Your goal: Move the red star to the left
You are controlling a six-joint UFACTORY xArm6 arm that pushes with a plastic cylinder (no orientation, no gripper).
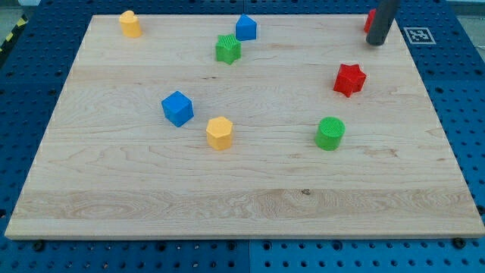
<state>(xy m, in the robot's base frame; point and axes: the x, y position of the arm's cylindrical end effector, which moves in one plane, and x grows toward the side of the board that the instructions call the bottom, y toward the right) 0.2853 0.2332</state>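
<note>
The red star lies on the wooden board at the view's right, a bit above mid-height. My tip is at the view's top right, up and to the right of the red star and well apart from it. A second red block is mostly hidden behind the rod at the top right; its shape cannot be made out.
A green cylinder sits below the red star. A green star and a blue block are at top centre. A blue cube and a yellow hexagonal block are left of centre. A yellow block is at top left.
</note>
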